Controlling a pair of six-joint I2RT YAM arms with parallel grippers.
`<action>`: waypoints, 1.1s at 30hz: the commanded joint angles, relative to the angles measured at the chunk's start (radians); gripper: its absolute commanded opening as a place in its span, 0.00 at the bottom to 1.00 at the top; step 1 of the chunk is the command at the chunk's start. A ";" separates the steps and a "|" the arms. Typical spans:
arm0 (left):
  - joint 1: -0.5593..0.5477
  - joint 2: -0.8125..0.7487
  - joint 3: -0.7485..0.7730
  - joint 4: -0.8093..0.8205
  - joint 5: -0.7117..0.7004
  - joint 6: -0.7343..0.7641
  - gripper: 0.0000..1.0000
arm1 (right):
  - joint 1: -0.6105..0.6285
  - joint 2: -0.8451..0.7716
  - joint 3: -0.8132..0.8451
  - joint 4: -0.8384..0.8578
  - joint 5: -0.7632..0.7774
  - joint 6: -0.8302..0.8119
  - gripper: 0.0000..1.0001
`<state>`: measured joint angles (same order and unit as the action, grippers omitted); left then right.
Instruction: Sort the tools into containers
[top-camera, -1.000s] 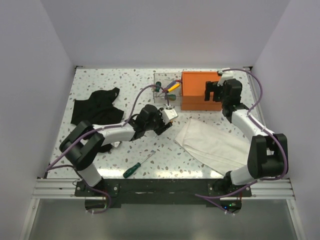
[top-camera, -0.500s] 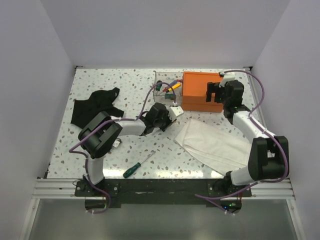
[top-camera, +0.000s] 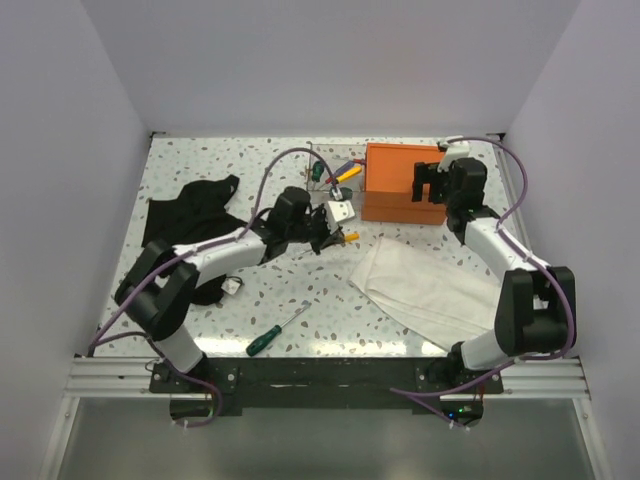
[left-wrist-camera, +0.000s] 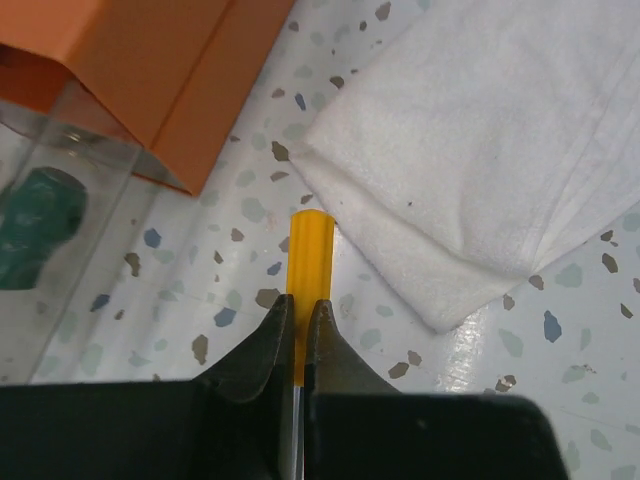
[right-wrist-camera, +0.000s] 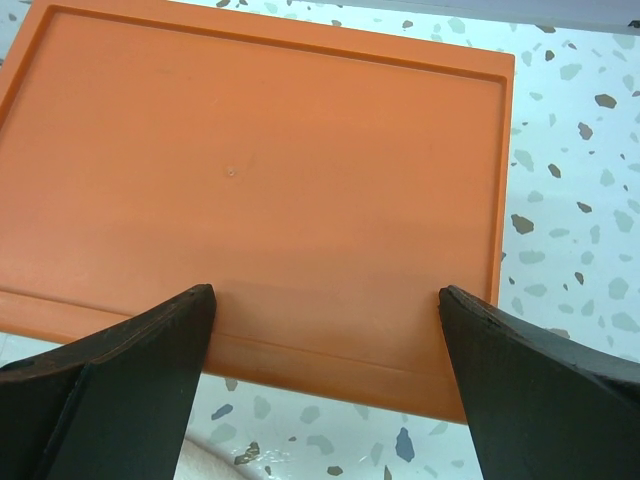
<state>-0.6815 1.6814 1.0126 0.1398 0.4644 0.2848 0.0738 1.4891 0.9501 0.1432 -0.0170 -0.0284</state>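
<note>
Looking across the tabletop (top-camera: 200, 165), the left gripper (left-wrist-camera: 300, 325) is clamped on a yellow-handled tool (left-wrist-camera: 303, 255) just beside a corner of the white towel (left-wrist-camera: 480, 150). Only the handle and a sliver of shaft show. The working end is hidden between the fingers, so its kind cannot be told, nor whether it touches the surface. The right gripper (right-wrist-camera: 325, 292) hangs over the top of the orange box (right-wrist-camera: 260, 160) at the far right of the tabletop, its jaws wide apart. The clear drawer (left-wrist-camera: 70, 160) drawn out of the box's left face is partly crossed by the left arm's cable. The handles inside it (green, yellow and red among them) overlap too much to count. Counted: one box, one open drawer, one towel, one piece of black fabric (top-camera: 190, 212) at left, and one green-handled screwdriver (top-camera: 270, 337) loose near the arm bases.
</note>
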 joint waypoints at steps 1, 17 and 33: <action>0.042 -0.109 0.049 -0.038 0.186 0.060 0.00 | 0.000 0.066 -0.019 -0.264 0.003 -0.056 0.98; 0.138 0.230 0.615 0.127 -0.082 -0.064 0.00 | 0.000 0.065 -0.036 -0.248 0.008 -0.062 0.98; 0.142 0.022 0.419 0.016 -0.092 -0.100 0.50 | -0.002 0.076 -0.048 -0.246 0.005 -0.065 0.98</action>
<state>-0.5381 1.9312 1.5574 0.1978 0.2958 0.1463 0.0715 1.5032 0.9646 0.1352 -0.0196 -0.0315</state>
